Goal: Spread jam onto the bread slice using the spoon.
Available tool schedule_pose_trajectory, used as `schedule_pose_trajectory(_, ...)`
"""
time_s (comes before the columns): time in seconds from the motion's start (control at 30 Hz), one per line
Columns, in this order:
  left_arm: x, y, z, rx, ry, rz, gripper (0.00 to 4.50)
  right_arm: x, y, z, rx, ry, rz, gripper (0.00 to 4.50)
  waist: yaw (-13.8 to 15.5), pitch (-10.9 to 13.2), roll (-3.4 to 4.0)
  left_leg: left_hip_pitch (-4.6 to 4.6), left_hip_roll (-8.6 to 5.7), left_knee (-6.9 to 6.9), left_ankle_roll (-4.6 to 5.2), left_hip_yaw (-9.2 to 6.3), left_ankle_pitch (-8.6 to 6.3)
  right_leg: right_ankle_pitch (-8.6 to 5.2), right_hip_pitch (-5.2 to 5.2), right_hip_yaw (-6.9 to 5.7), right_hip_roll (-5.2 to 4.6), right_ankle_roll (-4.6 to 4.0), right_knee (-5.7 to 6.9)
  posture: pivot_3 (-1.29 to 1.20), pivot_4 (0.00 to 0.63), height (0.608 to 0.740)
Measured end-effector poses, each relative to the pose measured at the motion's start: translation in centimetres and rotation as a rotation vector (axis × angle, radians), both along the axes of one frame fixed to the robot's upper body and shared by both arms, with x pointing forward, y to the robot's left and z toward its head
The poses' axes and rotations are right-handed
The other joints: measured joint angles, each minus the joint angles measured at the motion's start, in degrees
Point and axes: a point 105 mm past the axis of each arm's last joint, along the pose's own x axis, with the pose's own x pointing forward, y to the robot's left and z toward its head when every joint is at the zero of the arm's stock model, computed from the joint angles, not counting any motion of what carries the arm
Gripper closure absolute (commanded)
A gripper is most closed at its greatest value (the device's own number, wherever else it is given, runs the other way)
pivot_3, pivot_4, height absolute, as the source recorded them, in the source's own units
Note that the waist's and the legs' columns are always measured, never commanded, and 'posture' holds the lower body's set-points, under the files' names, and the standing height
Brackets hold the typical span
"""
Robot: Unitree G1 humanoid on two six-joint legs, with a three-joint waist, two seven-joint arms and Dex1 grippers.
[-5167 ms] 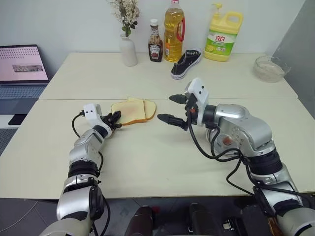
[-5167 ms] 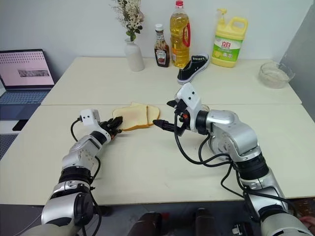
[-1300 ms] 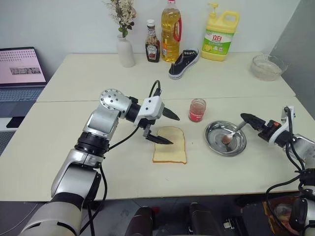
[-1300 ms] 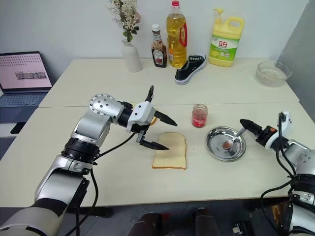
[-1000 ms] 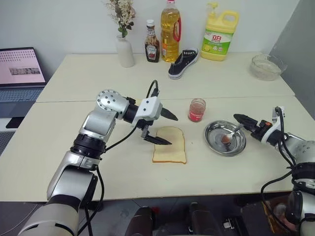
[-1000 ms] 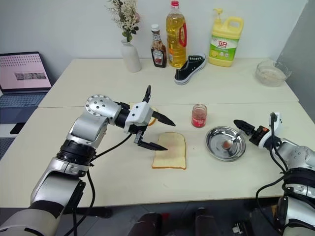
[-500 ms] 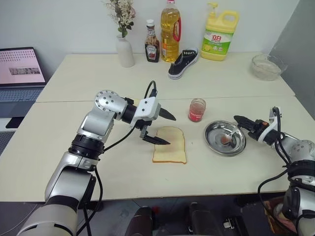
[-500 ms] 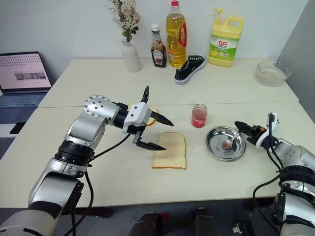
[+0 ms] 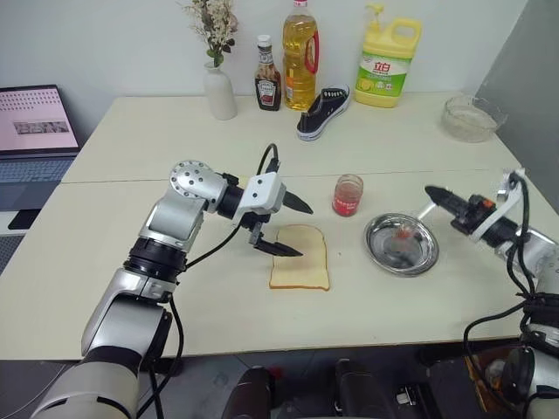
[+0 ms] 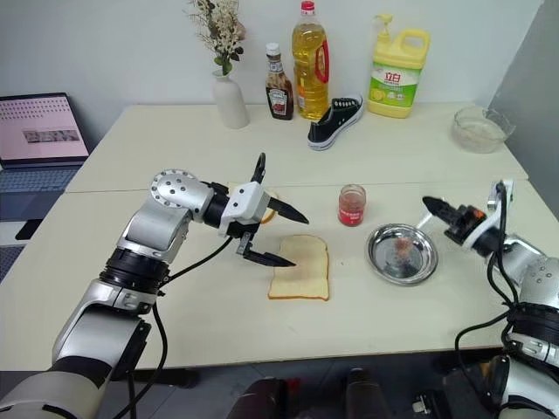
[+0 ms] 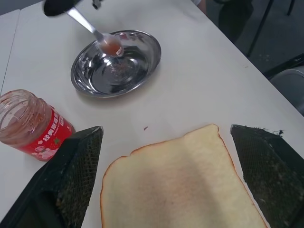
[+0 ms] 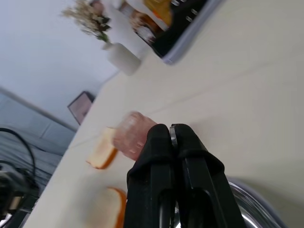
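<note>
The bread slice [image 9: 300, 260] lies flat near the table's middle. My left gripper [image 9: 305, 232] hovers open just over its left edge, nothing between its fingers. The jam is in a small glass jar [image 9: 347, 195] with a red label, standing behind the slice to the right. My right gripper [image 9: 432, 192] is shut on the handle of the spoon [image 11: 90, 28]. The spoon slants down from it, its bowl smeared with red jam and held just above the round steel dish [image 9: 376, 250]. The right wrist view shows the right fingers [image 12: 159, 142] pressed together.
A yellower bread slice [image 12: 102, 149] lies behind my left gripper. Along the table's far edge stand a white vase [image 9: 220, 92], a sauce bottle [image 9: 265, 85], an oil bottle [image 9: 300, 54], a yellow jug [image 9: 388, 55] and a black shoe [image 9: 321, 111]. A glass bowl [image 9: 470, 118] sits far right, a laptop [image 9: 35, 118] far left.
My right gripper has shut on the spoon's handle and lifted the spoon's bowl off the dish. The left arm has risen, moved to the right and opened its gripper.
</note>
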Motion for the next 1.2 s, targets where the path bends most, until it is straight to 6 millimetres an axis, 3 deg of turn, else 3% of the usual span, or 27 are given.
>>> schedule_pose_trajectory(0.13, 0.3, 0.2, 0.1, -0.012, 0.005, 0.031, 0.00, 0.5, 2.8, 4.1, -0.034, -0.126, 0.017, 4.48, -0.13, 0.00, 0.01, 0.00, -0.01, 0.00, 0.00, 0.02, 0.00, 0.00, -0.02, 0.02, 0.00, 0.00, 0.02, 0.00, 0.150, 0.740)
schedule_pose_trajectory(0.27, 0.8, 0.9, 0.5, -0.089, 0.022, 0.133, 0.00, 2.7, 7.3, 9.6, -0.132, -0.292, -0.006, 4.48, -0.97, 0.00, 0.06, 0.00, 0.02, -0.05, 0.00, 0.05, 0.00, 0.00, -0.14, 0.05, 0.00, 0.00, 0.08, 0.00, 0.150, 0.740)
schedule_pose_trajectory(0.37, 0.8, 1.1, 0.1, -0.130, 0.047, 0.197, 0.00, 3.6, 9.3, 11.9, -0.210, -0.397, -0.042, 4.48, -0.83, 0.00, 0.06, -0.07, 0.02, -0.10, 0.00, -0.12, 0.00, 0.01, -0.16, -0.09, 0.01, -0.02, 0.07, 0.00, 0.150, 0.740)
schedule_pose_trajectory(0.57, 1.8, 2.6, 0.8, -0.207, 0.025, 0.382, 0.00, 5.9, 10.4, 8.7, -0.354, -0.362, -0.074, 4.48, -0.10, 0.00, 0.06, -0.18, -0.01, -0.10, -0.01, -0.06, 0.00, 0.02, -0.24, -0.01, -0.13, -0.03, 0.02, 0.00, 0.150, 0.740)
schedule_pose_trajectory(0.7, 2.9, 3.5, 1.6, -0.274, -0.009, 0.510, 0.00, 6.2, 10.7, 8.3, -0.405, -0.390, -0.070, 4.48, -0.10, 0.00, 0.06, -0.16, -0.01, -0.11, -0.01, -0.08, 0.00, 0.02, -0.24, -0.05, -0.10, -0.03, 0.03, 0.00, 0.150, 0.740)
schedule_pose_trajectory(0.93, 2.6, 2.2, 2.2, -0.372, 0.019, 0.545, 0.00, 6.7, 10.4, 7.1, -0.463, -0.396, -0.069, 4.48, -0.08, 0.00, 0.06, -0.15, -0.03, -0.11, -0.01, -0.08, 0.00, 0.02, -0.24, -0.05, -0.09, -0.04, 0.04, 0.00, 0.150, 0.740)
schedule_pose_trajectory(1.2, 1.9, 1.3, 2.8, -0.409, 0.078, 0.523, 0.00, 6.8, 11.4, 4.1, -0.533, -0.367, -0.038, 4.48, -0.18, 0.00, 0.06, -0.13, -0.04, -0.13, -0.01, -0.06, 0.00, 0.02, -0.24, -0.04, -0.08, -0.04, 0.04, 0.00, 0.150, 0.740)
